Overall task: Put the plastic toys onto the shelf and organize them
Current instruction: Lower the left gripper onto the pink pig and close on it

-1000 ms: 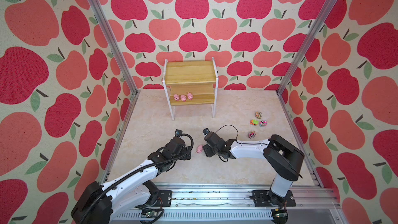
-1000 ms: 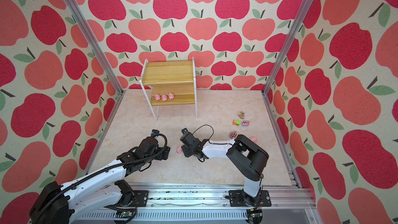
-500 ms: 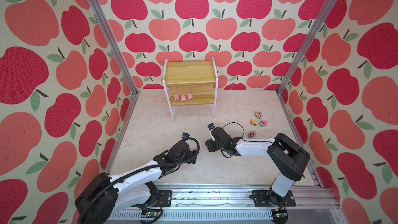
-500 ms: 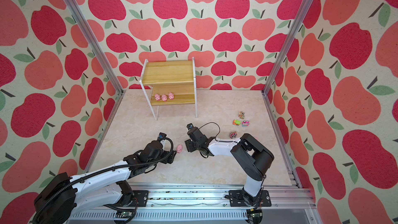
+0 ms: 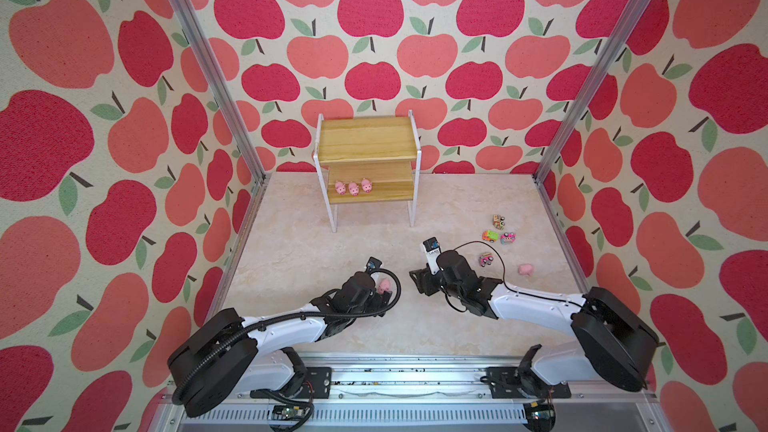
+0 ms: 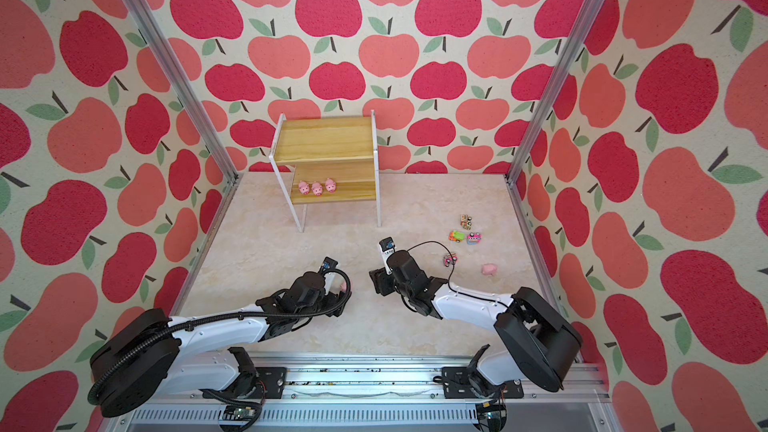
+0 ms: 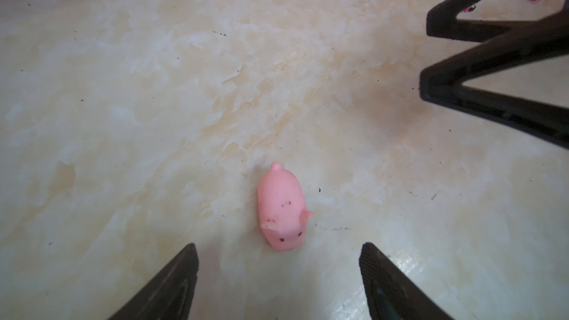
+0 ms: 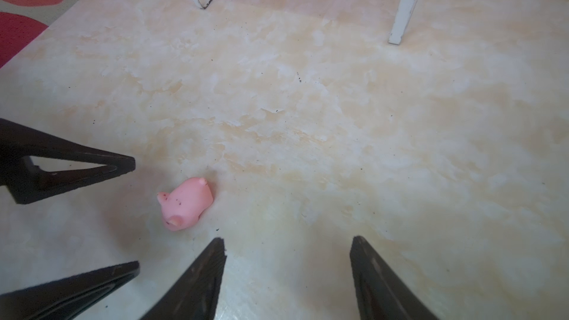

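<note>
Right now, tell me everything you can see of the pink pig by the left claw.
The pig is a tiny, smooth, rubbery-looking pink figure with a rounded body, two ears, two dark dot eyes, a small tail nub and dark specks on its back. It rests back-up on the marbled table, head toward the open left claw, just ahead of its fingertips. Only the table touches it.

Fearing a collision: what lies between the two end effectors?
One pig, just off the left end effector, farther from the right end effector; seen in the right wrist view.
</note>
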